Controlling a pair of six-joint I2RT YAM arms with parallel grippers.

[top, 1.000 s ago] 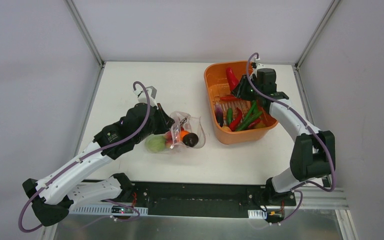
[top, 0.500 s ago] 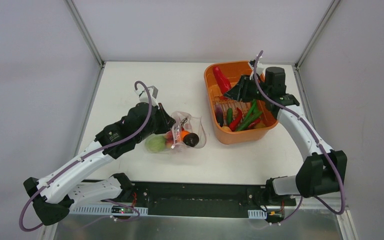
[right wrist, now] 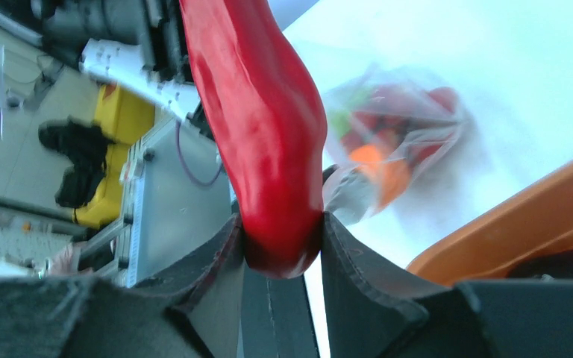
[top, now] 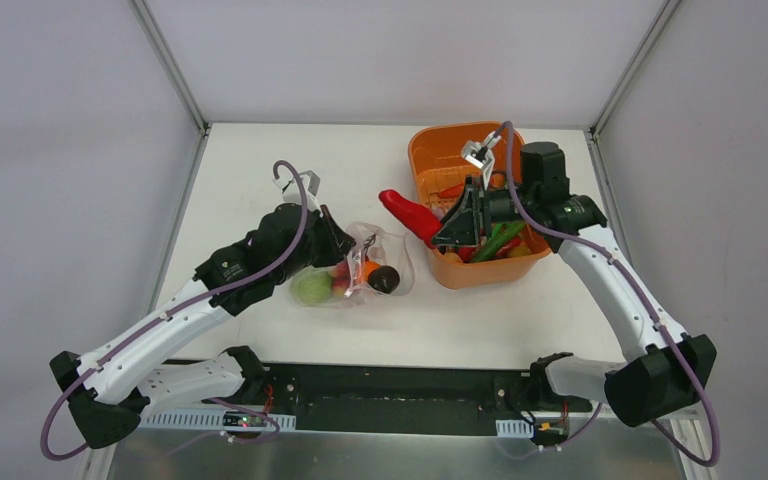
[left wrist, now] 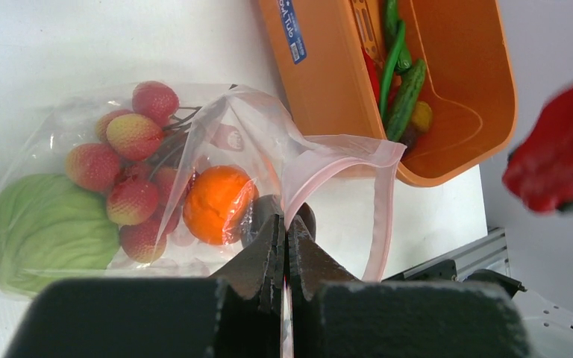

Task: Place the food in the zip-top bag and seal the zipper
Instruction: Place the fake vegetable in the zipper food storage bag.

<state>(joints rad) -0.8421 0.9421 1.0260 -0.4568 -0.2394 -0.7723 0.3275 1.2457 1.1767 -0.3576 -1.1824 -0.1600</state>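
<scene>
The clear zip-top bag (top: 360, 262) lies at the middle of the table. Its mouth is held open and faces the tub. My left gripper (top: 346, 248) (left wrist: 285, 227) is shut on the near lip of the mouth, where the pink zipper (left wrist: 384, 201) loops round. Inside the bag are food pieces: a light green one (left wrist: 41, 227), red-yellow fruits (left wrist: 130, 134), an orange one (left wrist: 216, 205) and a dark purple one (top: 382, 280). My right gripper (top: 440, 234) (right wrist: 282, 239) is shut on the butt end of a long red pepper (top: 410, 213) (right wrist: 265, 127). It holds the pepper in the air between tub and bag, tip pointing to the back left.
The orange tub (top: 430, 160) (left wrist: 321, 82) stands at the back right, with red and green peppers (top: 505, 240) in it. White walls enclose the table on three sides. The arm bases and a metal rail (top: 400, 400) sit along the near edge.
My right gripper has lifted the red pepper out of the tub and carried it left over the tub's rim toward the bag. The left arm and the bag have hardly moved.
</scene>
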